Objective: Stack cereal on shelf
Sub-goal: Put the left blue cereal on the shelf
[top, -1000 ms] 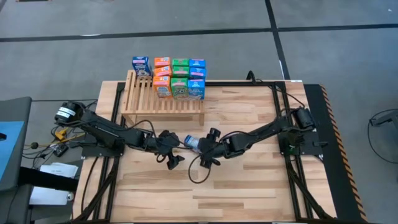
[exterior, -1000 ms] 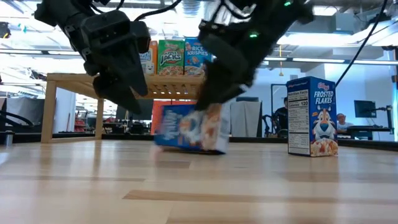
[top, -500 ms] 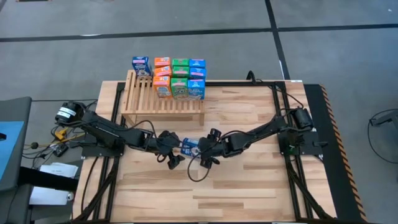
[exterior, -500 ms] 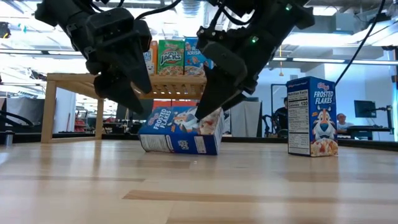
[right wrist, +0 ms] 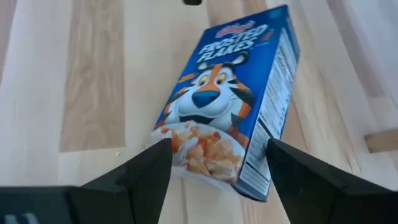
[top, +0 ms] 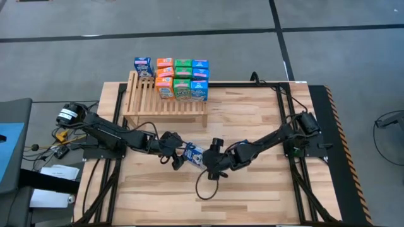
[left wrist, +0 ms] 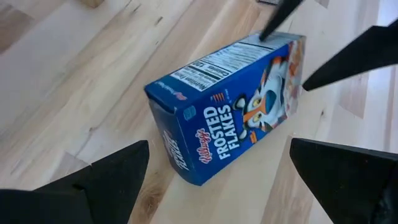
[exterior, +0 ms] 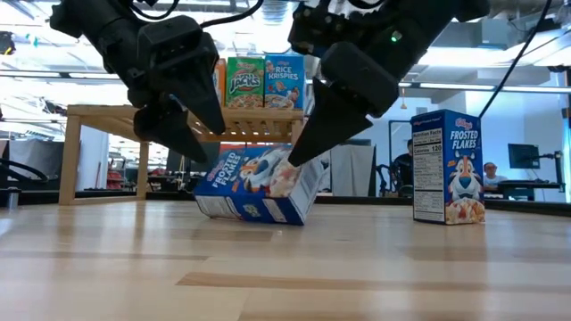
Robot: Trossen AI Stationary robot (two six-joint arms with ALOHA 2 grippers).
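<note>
A blue Frosted Flakes cereal box [top: 192, 153] lies tilted on the table between my two grippers; it also shows in the low view [exterior: 259, 183]. My right gripper [right wrist: 217, 152] is shut on one end of it. My left gripper [left wrist: 217, 171] hovers open just above the box's other end [left wrist: 177, 134], touching nothing. The light-wood slatted shelf [top: 165, 101] stands at the far left, with several cereal boxes [top: 182, 79] in rows on its far part. My right gripper pinches the box's end with the cereal-bowl picture [right wrist: 205, 146] between its two fingers, one on each narrow side, across the box's width. The fingers [exterior: 312, 143] slant down from above and from the table's right. That end is raised and the box's lower edge [exterior: 250, 216] rests on the table.
Another Frosted Flakes box [exterior: 446, 165] stands upright to the right in the low view. A blue box [top: 143, 66] stands on the shelf's far left corner. A black frame [top: 287, 120] and cables run along the table's sides. Bare planks [top: 252, 195] lie toward the near edge.
My right gripper has moved toward the table's near edge, carrying the box with it toward the near left. The box has turned and tipped over further. My left gripper has stayed open, close to the box.
</note>
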